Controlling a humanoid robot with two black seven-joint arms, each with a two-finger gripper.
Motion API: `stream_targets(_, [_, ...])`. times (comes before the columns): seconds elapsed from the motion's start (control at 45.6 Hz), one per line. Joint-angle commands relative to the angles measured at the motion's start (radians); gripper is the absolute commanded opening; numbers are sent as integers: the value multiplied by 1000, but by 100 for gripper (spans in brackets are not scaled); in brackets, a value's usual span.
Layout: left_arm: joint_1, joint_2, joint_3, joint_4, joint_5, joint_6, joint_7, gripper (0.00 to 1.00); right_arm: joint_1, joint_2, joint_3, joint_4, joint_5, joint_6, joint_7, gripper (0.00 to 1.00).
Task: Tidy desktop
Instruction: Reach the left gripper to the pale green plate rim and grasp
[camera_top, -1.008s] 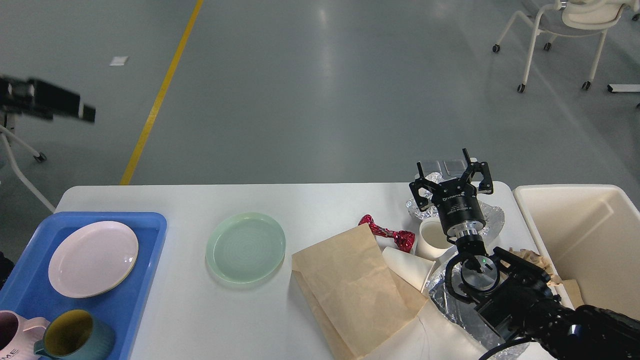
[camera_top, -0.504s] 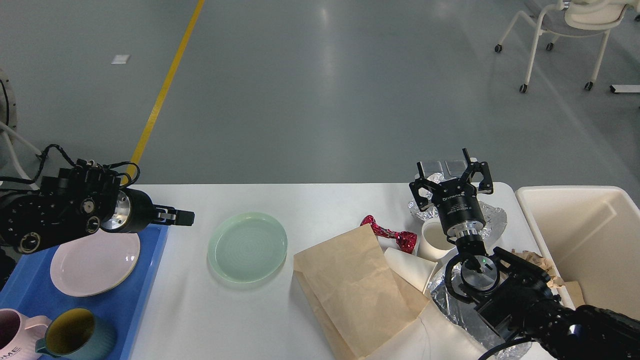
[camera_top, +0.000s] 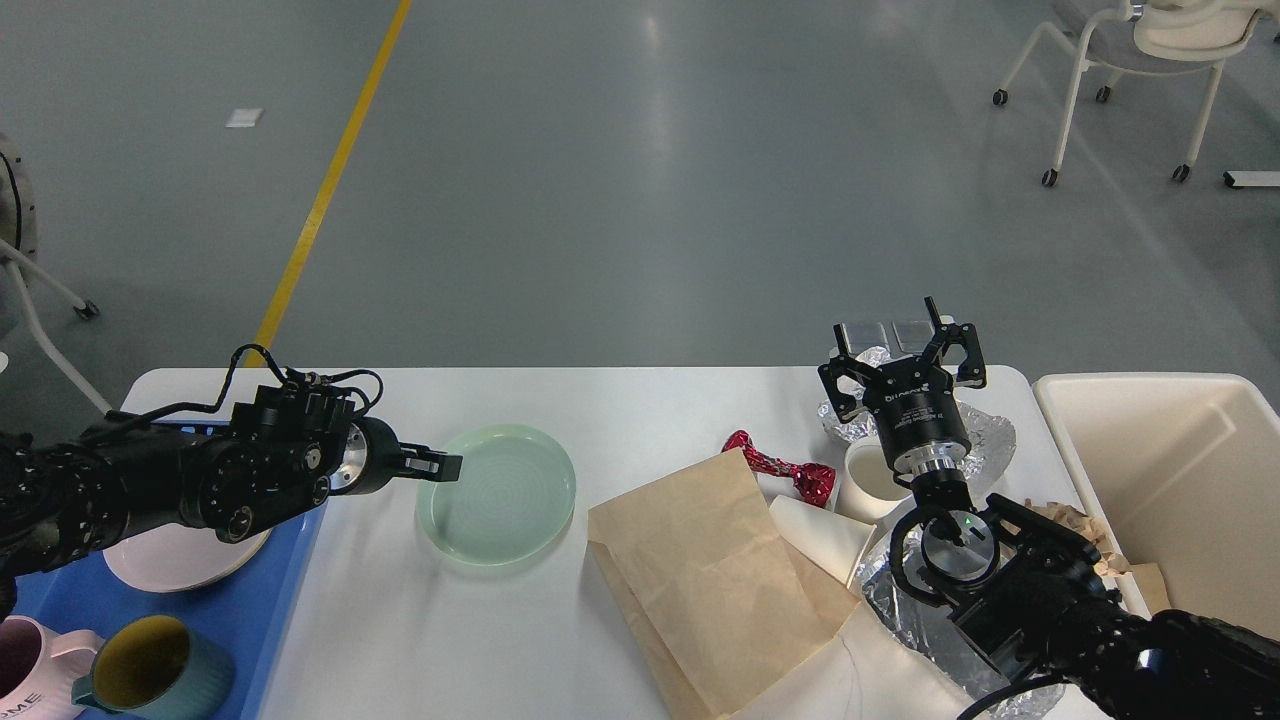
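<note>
The white desktop (camera_top: 620, 410) spans the lower half of the head view. A pale green plate (camera_top: 495, 495) lies left of centre. My left gripper (camera_top: 445, 466) reaches in from the left, side-on, with its tips at the plate's left rim. On the right are a brown paper bag (camera_top: 700, 570), a red foil wrapper (camera_top: 780, 468), a white paper cup (camera_top: 862, 478) and crumpled silver foil (camera_top: 985, 440). Over the foil near the far edge my right gripper (camera_top: 905, 350) stands open, holding nothing.
A blue tray (camera_top: 290, 560) at the left holds a pink plate (camera_top: 170, 562), a teal mug (camera_top: 150, 680) and a pink mug (camera_top: 30, 672). A cream bin (camera_top: 1170, 480) stands at the right edge, crumpled brown paper (camera_top: 1075, 520) beside it. A wheeled chair (camera_top: 1130, 60) is far right.
My left arm swung in from the far left, came down over the blue tray and moved right until its tips reached the green plate's rim. The right arm stayed still.
</note>
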Motion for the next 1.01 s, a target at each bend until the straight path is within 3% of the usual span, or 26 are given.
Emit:
stream_targets(0.0, [28,-44,2,80,1,-4,3,73,0,0,0,1,1,0,0,100])
stream_targets(0.153, [50,-71,9,95,1,-6,33,68,0,0,2,1,0,0,0,100])
stream_targets(0.394, [71,-71,13,95,1,-4,46,56,0,0,0,1,0,0,0,100])
stream_targets(0.635, [82,-88,13,95,1,-1,52,51,0,0,0,1,0,0,1,100])
stream_targets(0.723, [82,-88,14,95,3,-3,52,43,0,0,0,1,0,0,1,100])
stream_targets(0.854, [81,-90,14,95,3,-4,52,23,0,0,0,1,1,0,0,100])
stream_targets(0.986, [82,-91,14,95,3,-6,53,14,0,0,0,1,0,0,0,100])
